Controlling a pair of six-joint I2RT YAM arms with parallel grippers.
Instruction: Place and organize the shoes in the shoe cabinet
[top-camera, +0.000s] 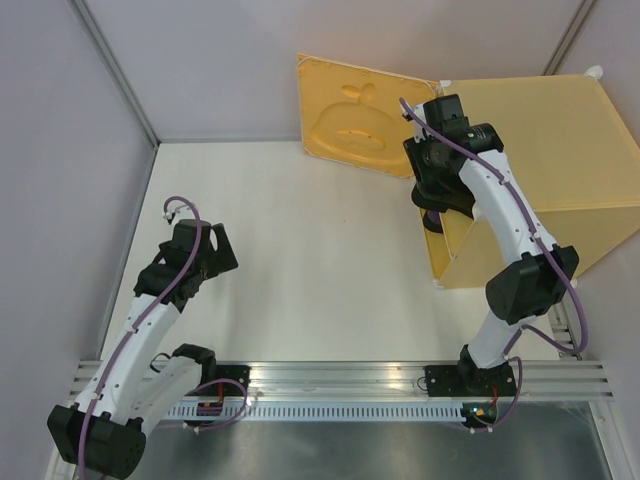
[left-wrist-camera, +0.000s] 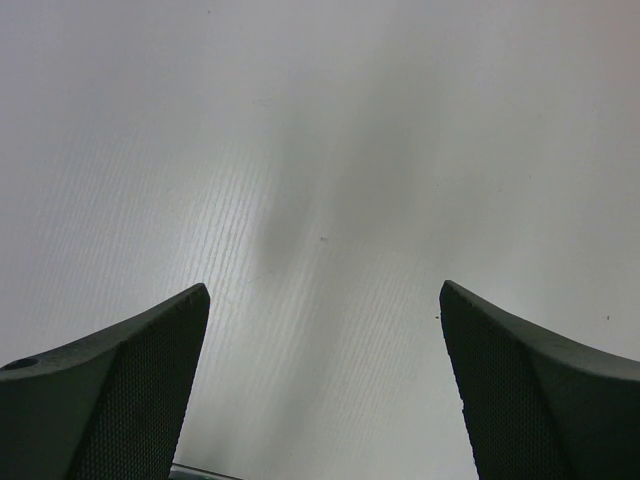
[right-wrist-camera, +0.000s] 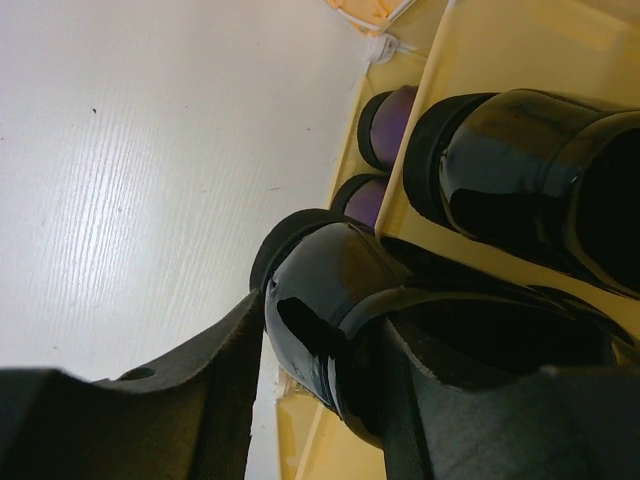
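The glossy black shoe (right-wrist-camera: 330, 290) lies heel-outward at the mouth of the shoe cabinet (top-camera: 560, 140), directly between the fingers of the right gripper (right-wrist-camera: 320, 315). One finger is placed outside the heel and the other within the shoe's opening, so that the back wall of the shoe is straddled. Whether that wall is clamped or merely flanked cannot be told. The second black shoe (right-wrist-camera: 520, 170) is stowed just beyond the gripper, beside the first. The purple shoes (right-wrist-camera: 385, 125) are lodged farther ahead, on the other side of a yellow divider panel (right-wrist-camera: 480, 60). All four shoes are thus judged to be in the cabinet, with only tidying left.

The shoe is judged to be light, stiff at the heel and slippery over its polished surface. A hold across the back rim is preferred, since the glossy flanks would be apt to slide. The door (top-camera: 355, 115) is swung open, to the left of the right gripper. The left gripper (left-wrist-camera: 325, 290) is held well apart from the cabinet above bare worktop (left-wrist-camera: 300, 120), its fingers spread wide with nothing between them.
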